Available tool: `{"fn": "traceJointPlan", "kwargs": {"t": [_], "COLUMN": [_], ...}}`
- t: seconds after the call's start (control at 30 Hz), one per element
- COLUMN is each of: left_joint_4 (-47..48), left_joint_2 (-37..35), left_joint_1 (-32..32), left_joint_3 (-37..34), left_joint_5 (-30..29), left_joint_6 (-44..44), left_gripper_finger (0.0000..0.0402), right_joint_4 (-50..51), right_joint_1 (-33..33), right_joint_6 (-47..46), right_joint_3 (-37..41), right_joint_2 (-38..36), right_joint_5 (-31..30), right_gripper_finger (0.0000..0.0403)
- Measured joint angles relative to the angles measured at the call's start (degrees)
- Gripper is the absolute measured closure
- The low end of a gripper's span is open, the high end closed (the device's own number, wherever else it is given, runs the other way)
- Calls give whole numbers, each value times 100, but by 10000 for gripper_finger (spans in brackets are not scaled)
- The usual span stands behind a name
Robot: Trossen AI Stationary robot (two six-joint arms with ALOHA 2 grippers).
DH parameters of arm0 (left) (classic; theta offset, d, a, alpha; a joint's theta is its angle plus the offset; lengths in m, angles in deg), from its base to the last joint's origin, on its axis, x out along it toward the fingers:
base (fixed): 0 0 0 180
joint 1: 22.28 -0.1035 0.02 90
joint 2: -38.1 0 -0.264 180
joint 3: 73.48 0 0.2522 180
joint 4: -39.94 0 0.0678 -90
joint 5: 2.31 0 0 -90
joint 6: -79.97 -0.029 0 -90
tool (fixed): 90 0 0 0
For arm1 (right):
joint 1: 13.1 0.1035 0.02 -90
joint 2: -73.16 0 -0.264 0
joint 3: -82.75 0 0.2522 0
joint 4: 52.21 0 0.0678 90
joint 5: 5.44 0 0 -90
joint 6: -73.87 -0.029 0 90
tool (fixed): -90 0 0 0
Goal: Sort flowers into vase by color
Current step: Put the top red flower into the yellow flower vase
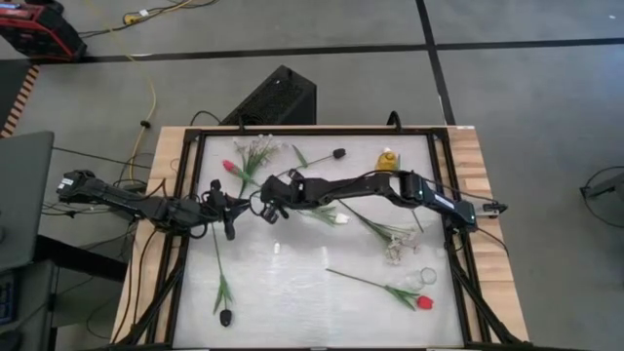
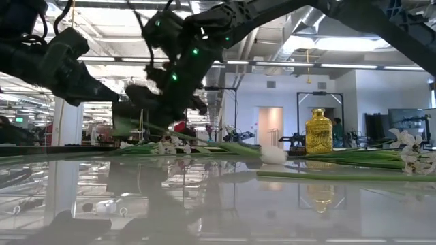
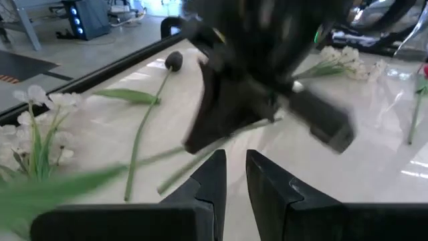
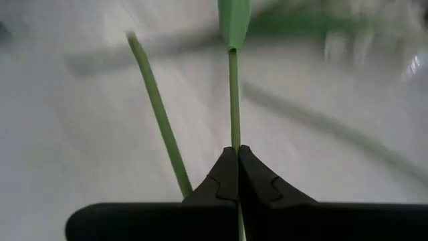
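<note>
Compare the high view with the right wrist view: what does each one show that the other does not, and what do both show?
Only the high view shows the whole table, the yellow vase, the red tulip, the dark tulip and the left pincer. Only the right wrist view shows the right pincer shut on a thin green stem. Both show the white tabletop and flower stems.

Right claw [image 4: 237,155] pinched fully together mid-table — left claw [image 3: 235,175] just beside it, slightly parted.
</note>
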Motion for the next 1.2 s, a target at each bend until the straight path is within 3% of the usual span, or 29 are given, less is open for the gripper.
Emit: {"fn": "traceJointPlan", "kwargs": {"t": [0.2,0.43,0.6,0.73,0.93,1.07,1.2], "left_joint_4": [39,30,-273,-1026,-2174,-3094,-4388], "left_joint_2": [0,0,2,69,497,1142,2003], "left_joint_1": [251,573,603,603,603,603,607], "left_joint_3": [2,2,2,2,2,1,0], "left_joint_5": [-1,-308,-410,-104,417,609,1454], "left_joint_6": [15,-2,-29,-224,-392,-325,-598], "left_gripper_finger": [354,354,354,354,354,354,337], "right_joint_4": [-2091,-6966,-8869,-9164,-9105,-8623,-8409], "right_joint_1": [50,-26,57,338,697,898,1064], "right_joint_6": [-83,-502,-527,-116,294,623,858], "right_joint_3": [1403,4582,5845,5916,5366,4992,4711], "right_joint_2": [-565,-1643,-2047,-2277,-2243,-2220,-2217], "right_joint_5": [-349,-456,-275,-154,343,456,483], "right_gripper_finger": [382,382,382,382,383,383,383]}}
